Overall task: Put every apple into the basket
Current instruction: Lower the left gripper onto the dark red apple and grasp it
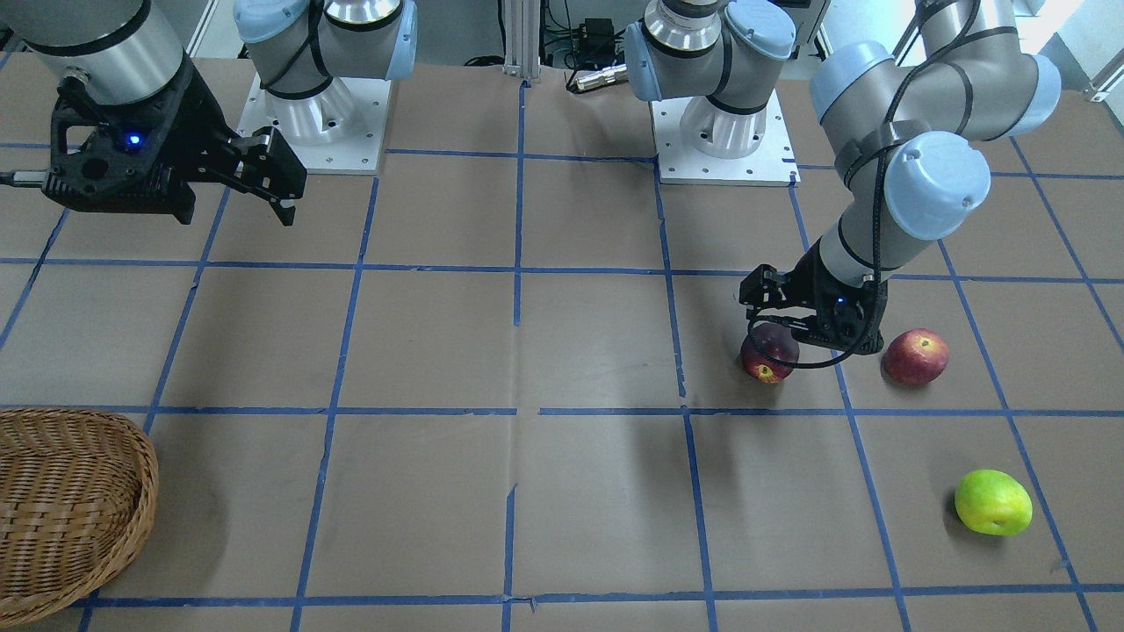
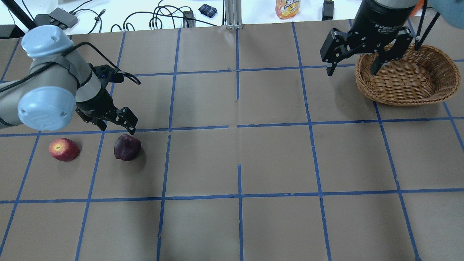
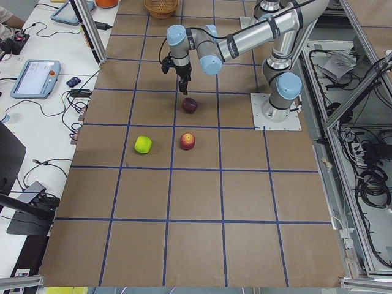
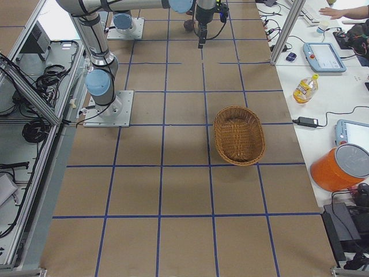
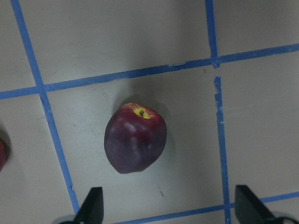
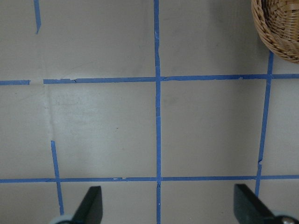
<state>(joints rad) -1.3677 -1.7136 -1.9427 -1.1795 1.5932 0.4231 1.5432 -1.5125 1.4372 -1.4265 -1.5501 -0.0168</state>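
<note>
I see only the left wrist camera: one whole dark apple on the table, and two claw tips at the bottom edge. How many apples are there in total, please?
Observer: Three: the dark apple, a lighter red apple beside it and a green apple farther off.
Operator: Is the basket near them?
Observer: No, the basket sits at the other end of the table, on the right arm's side.
Operator: What does the right claw do?
Observer: The right claw hangs open above the table, off to the basket's side, holding nothing.

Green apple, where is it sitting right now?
In the front-facing view the green apple lies at lower right, on the robot's left side, farther from the robot than its nearest neighbour, the lighter red apple.
</note>
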